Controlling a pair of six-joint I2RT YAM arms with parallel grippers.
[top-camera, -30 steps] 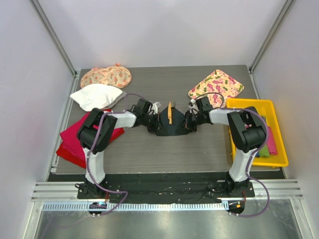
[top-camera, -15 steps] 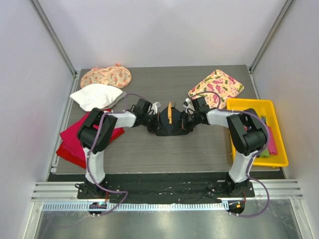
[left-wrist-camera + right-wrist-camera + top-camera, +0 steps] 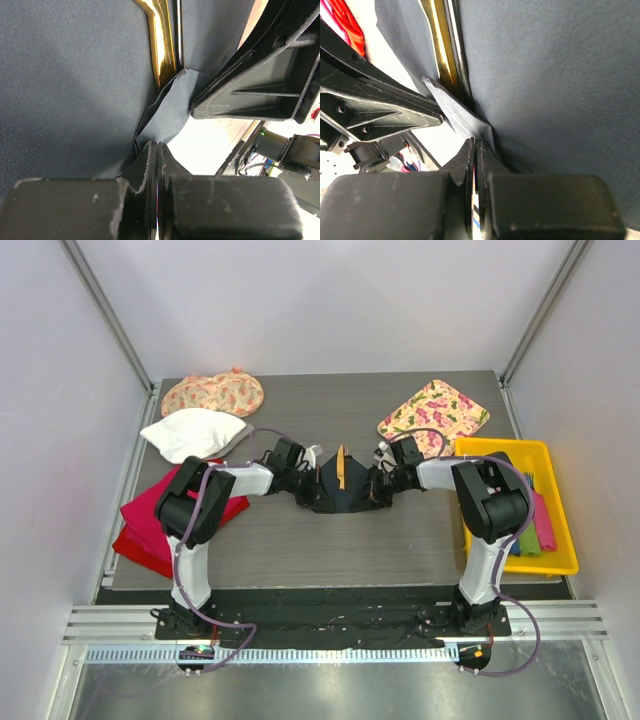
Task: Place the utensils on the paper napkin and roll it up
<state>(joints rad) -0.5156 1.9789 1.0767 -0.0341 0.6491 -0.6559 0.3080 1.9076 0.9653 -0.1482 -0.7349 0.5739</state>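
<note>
Left gripper [image 3: 157,149] and right gripper [image 3: 474,146] were both clamped shut, each pinching a lifted edge of the paper napkin [image 3: 335,500]; utensils [image 3: 342,468] lay between them.

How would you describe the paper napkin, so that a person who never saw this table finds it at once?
Start at the middle of the grey table, between the left gripper and the right gripper. The paper napkin is the near-black sheet that both pinch, bunched, with golden utensils on it. Unlike the red cloth and the floral cloths, it is plain, dark and thin.
</note>
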